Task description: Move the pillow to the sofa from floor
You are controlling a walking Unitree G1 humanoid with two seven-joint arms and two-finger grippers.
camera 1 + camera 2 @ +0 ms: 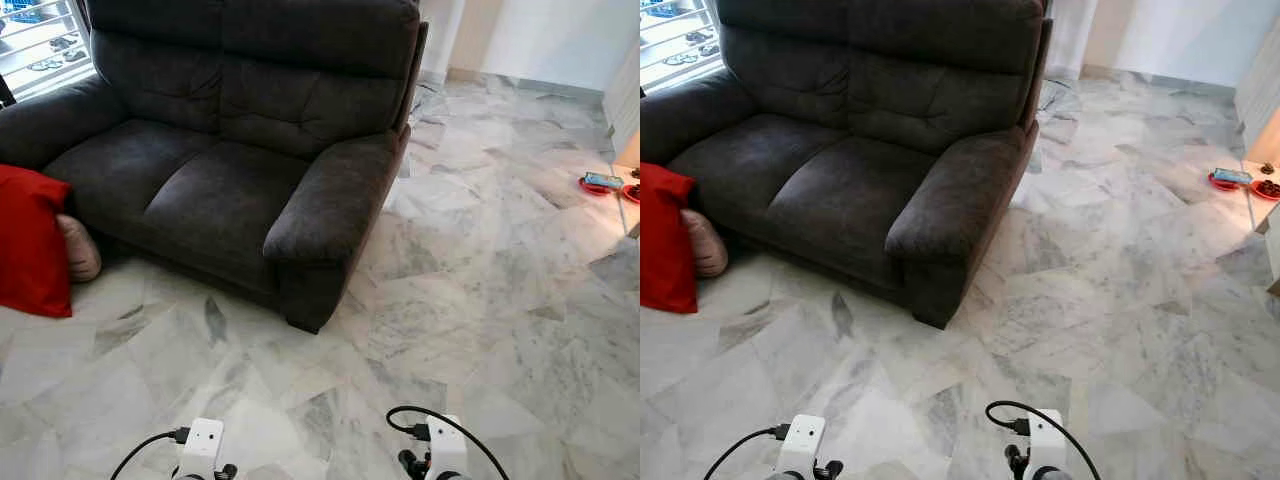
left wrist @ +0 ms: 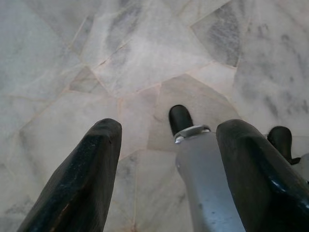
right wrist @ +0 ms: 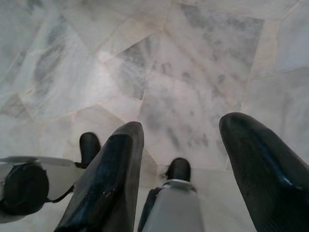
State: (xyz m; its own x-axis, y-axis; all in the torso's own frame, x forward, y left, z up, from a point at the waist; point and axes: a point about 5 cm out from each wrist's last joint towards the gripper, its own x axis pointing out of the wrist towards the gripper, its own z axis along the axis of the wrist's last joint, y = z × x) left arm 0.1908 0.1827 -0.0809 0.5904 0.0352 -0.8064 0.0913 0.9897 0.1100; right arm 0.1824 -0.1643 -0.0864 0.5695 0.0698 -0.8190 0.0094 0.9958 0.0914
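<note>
A pale marble floor (image 1: 470,300) runs across the room, with a dark grey sofa (image 1: 230,160) standing on it to the robot's front left and a white wall behind. The red pillow (image 1: 30,240) stands on the floor at the far left, leaning against the sofa's front near its left armrest, with a beige cushion (image 1: 80,248) tucked between it and the sofa base. A couple of red dishes (image 1: 600,184) sit on the floor far to the right.

Both arms hang low and idle. The left hand (image 2: 164,174) is released, its two black fingers spread over bare marble, and the right hand (image 3: 183,169) is likewise released and holds nothing.

The step in hand looks to be the approach, since the pillow is well apart from either hand. It would go best to turn left and walk until the pillow sits squarely ahead, then bend and take it near its upper edge, probably with both hands as it is broad and soft. The sofa seat beside it is free for the drop.
</note>
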